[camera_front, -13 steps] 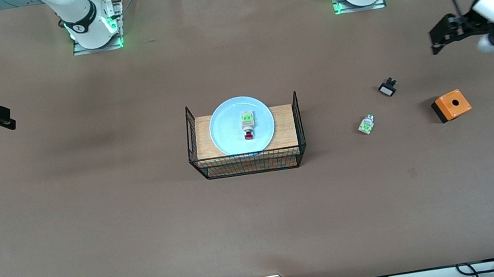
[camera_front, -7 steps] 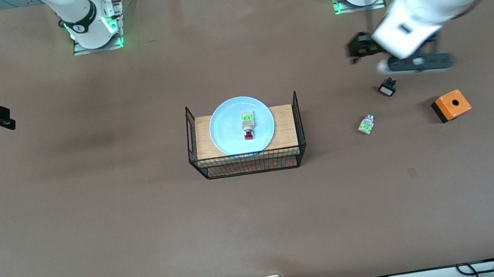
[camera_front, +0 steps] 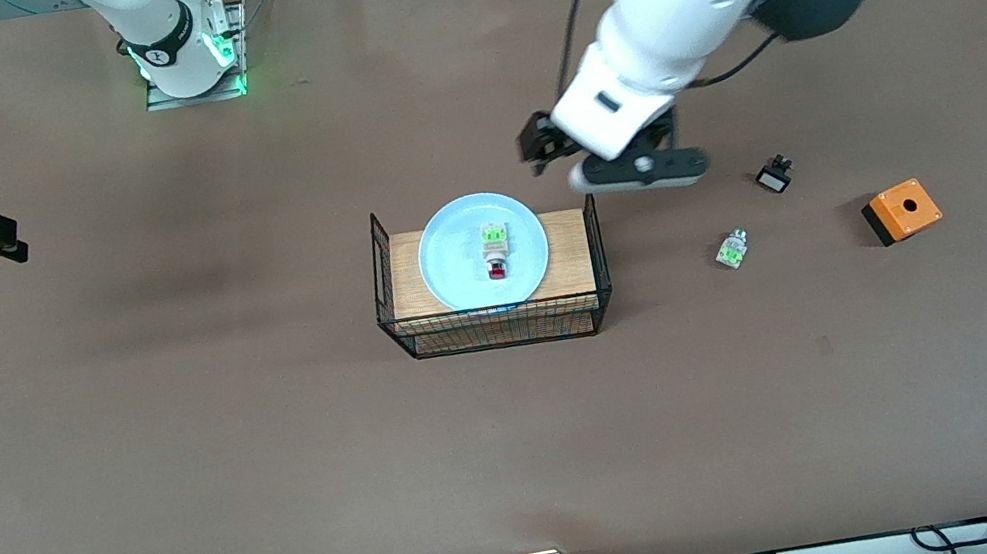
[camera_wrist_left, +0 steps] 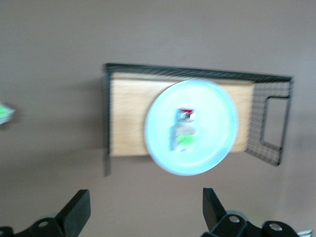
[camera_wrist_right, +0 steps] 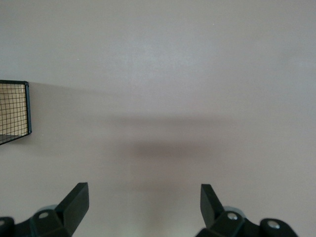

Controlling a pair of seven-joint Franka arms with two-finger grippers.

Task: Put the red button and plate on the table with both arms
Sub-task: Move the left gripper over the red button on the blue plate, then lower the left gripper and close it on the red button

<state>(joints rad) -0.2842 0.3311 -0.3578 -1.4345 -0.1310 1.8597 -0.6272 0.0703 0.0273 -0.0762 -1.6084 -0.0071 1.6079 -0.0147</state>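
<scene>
The red button (camera_front: 495, 252) lies on the pale blue plate (camera_front: 451, 264), which rests on the wood-topped black wire rack (camera_front: 499, 329) in the middle of the brown table (camera_front: 278, 437). My left gripper (camera_front: 535, 144) is open and empty, in the air over the table just beside the rack's end toward the left arm. The left wrist view shows the plate (camera_wrist_left: 215, 131), the button (camera_wrist_left: 184, 129) and the open left gripper (camera_wrist_left: 145, 212). My right gripper (camera_front: 8, 241) is open and empty, waiting over the right arm's end of the table; its wrist view (camera_wrist_right: 143, 207) shows bare table.
Toward the left arm's end of the table lie a green-and-clear piece (camera_front: 732, 250), a small black part (camera_front: 774, 175) and an orange box with a hole (camera_front: 901, 211). The rack has raised wire ends (camera_wrist_left: 269, 123); one corner shows in the right wrist view (camera_wrist_right: 15, 113).
My left arm has swung from the left arm's end of the table toward the rack, and its gripper is now beside the rack. The right arm has not moved.
</scene>
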